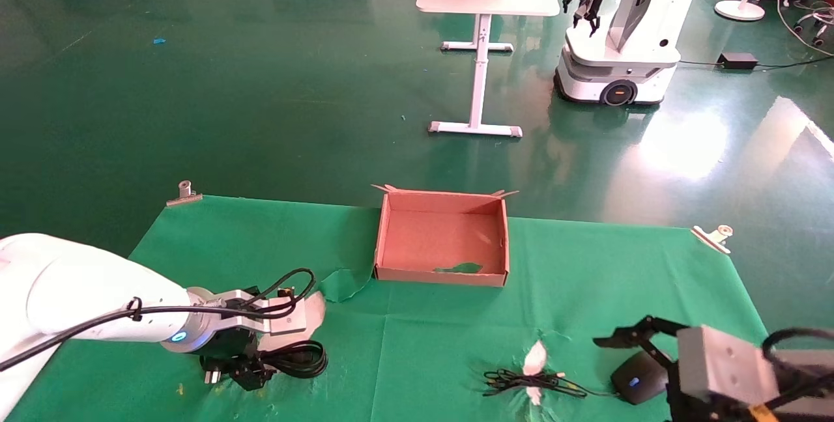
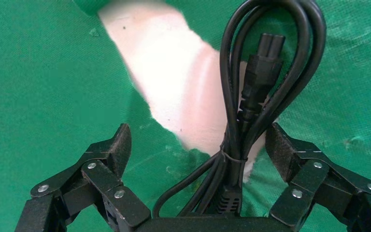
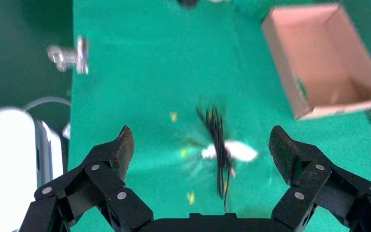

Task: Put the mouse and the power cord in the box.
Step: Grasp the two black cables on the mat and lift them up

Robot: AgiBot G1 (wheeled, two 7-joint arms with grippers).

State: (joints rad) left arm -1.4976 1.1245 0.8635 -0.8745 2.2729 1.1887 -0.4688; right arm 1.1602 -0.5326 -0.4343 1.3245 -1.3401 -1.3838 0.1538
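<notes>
- The left claw [image 2: 197, 145] hangs low over the power cord [image 1: 293, 358] at the near left of the bench [image 1: 586, 292], spread wide with nothing gripped; its pads [image 2: 121, 145] sit on either side of the tied bundle.
- In the left wrist view the band [image 2: 233, 157] that ties the loops lies between the pads, though nearer one of them. I judge that closing right there is the best grasp, since it catches every strand at once.
- Shift the claw so the bundle is centred before closing, or one pad will push the loops aside.
- The plug [image 1: 212, 376] juts out beside the arm; lift high enough that it and the hanging loops clear the near wall of the box [image 1: 440, 275].
- The green cloth [image 1: 215, 239] is torn under the cord, so go down gently and avoid pinching fabric.
- The box stands at the far middle of the bench, with neither item inside.
- The right claw [image 3: 200, 145] is also spread wide and holds nothing, hovering at the near right by the mouse [image 1: 638, 379], whose thin wire [image 1: 531, 383] lies bunched beside it.
</notes>
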